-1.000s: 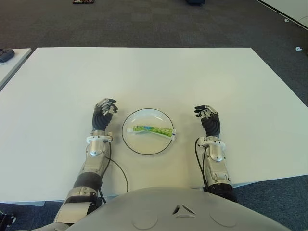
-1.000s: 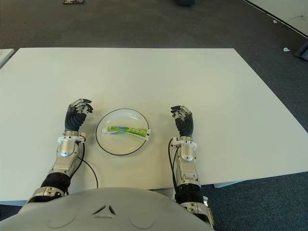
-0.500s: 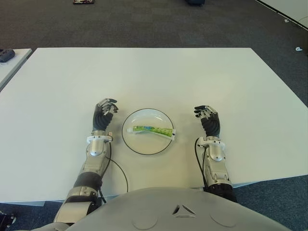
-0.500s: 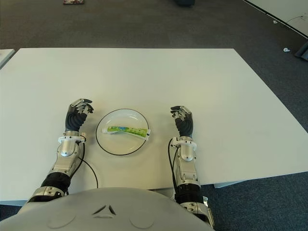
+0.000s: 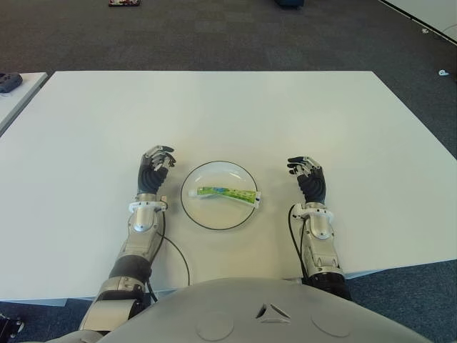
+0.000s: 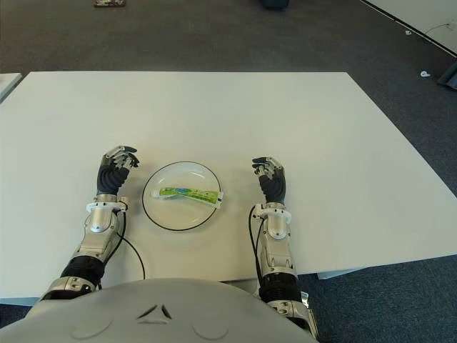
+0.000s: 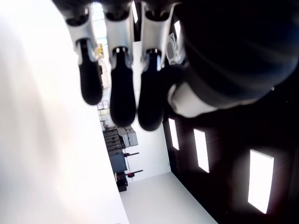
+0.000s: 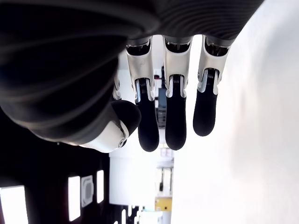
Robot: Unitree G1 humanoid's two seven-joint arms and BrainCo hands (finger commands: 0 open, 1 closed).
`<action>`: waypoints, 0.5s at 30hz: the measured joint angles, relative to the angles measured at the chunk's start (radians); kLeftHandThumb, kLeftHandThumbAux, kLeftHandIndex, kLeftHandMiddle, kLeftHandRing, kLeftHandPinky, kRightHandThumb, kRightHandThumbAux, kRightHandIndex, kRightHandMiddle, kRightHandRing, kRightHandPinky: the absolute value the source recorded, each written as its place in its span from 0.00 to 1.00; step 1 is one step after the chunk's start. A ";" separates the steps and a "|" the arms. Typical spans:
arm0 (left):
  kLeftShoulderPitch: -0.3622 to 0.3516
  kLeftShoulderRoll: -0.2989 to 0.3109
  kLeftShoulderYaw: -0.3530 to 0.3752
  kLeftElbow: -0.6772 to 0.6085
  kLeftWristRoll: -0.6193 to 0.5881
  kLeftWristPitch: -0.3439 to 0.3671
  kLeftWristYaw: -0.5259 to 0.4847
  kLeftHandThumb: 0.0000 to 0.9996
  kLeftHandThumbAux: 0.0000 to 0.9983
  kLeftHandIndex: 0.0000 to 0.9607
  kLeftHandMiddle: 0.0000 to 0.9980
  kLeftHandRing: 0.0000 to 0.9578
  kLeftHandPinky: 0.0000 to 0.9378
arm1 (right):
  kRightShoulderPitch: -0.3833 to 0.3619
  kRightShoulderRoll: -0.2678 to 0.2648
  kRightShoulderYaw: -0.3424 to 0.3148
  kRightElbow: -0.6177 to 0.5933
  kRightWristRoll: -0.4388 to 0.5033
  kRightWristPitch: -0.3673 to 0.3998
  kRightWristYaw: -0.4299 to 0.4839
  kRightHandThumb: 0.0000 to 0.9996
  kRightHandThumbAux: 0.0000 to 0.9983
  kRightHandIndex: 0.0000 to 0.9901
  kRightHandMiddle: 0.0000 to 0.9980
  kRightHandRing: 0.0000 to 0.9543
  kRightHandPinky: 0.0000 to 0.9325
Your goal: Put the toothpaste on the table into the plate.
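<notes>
**Toothpaste lies in the plate, between two empty hands**

The toothpaste (image 5: pixel 228 193) lies inside the plate (image 5: pixel 193 212), near the front middle of the white table (image 5: pixel 285 114). Its long axis runs left to right across the dish, sloping slightly toward the robot at the right end. That right end (the flat white end, as far as can be told) reaches the plate's right rim; whether it overhangs the rim cannot be told.

The left hand (image 5: pixel 153 170) shows just left of the plate and the right hand (image 5: pixel 308 177) shows right of it, a little farther from the rim. The tube therefore lies inboard of both hands, to the right of the left fingers and to the left of the right fingers. The tube's right end points toward the right hand, which is judged the nearer hand to that end.

Neither hand touches the tube or the plate. Judged from this layout, the placement appears done, and no further grasp seems to be called for.

The eye views give the layout of plate, tube and hands. The wrist views add the finger state only: the left fingers (image 7: pixel 122 98) and the right fingers (image 8: pixel 175 121) hang loosely curled side by side, with nothing held. Neither wrist view shows the plate or the tube.
</notes>
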 measured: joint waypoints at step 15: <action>0.001 0.000 -0.002 -0.003 0.010 -0.003 0.014 0.70 0.72 0.45 0.57 0.60 0.59 | 0.003 0.001 0.001 -0.006 0.015 0.000 0.024 0.71 0.73 0.43 0.43 0.43 0.44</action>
